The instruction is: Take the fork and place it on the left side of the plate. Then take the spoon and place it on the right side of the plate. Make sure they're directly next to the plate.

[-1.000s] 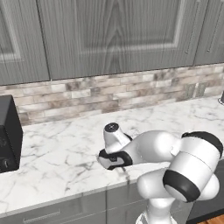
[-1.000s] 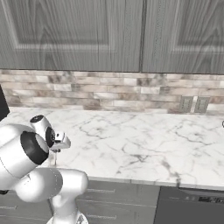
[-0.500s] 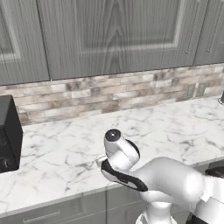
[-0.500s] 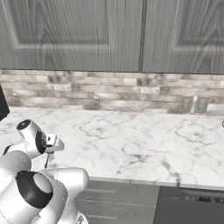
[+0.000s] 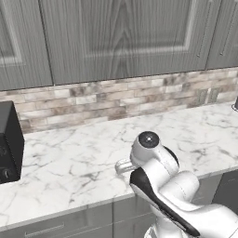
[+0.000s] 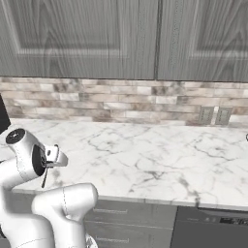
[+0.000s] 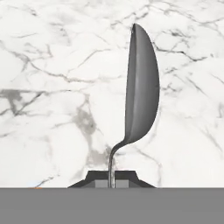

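Over the counter's (image 5: 69, 172) front edge, toward its left end, your gripper (image 7: 110, 177) is pinched hard on the spoon's (image 7: 141, 87) thin handle. In the hand view the bowl stands straight up ahead of the fingertips (image 7: 127, 176), seen edge-on, with bare marble behind it. Holding it by the neck keeps the bowl free, so you can lay it flat without the fingers meeting the counter first. In the right base view the spoon (image 6: 45, 178) shows as a dark sliver hanging below the hand (image 6: 51, 157), clear of the marble. The plate and fork are not in sight here, so judge this as the carry stage of the spoon step. A black appliance (image 5: 9, 144) sits at the counter's left end; keep your swing away from it.
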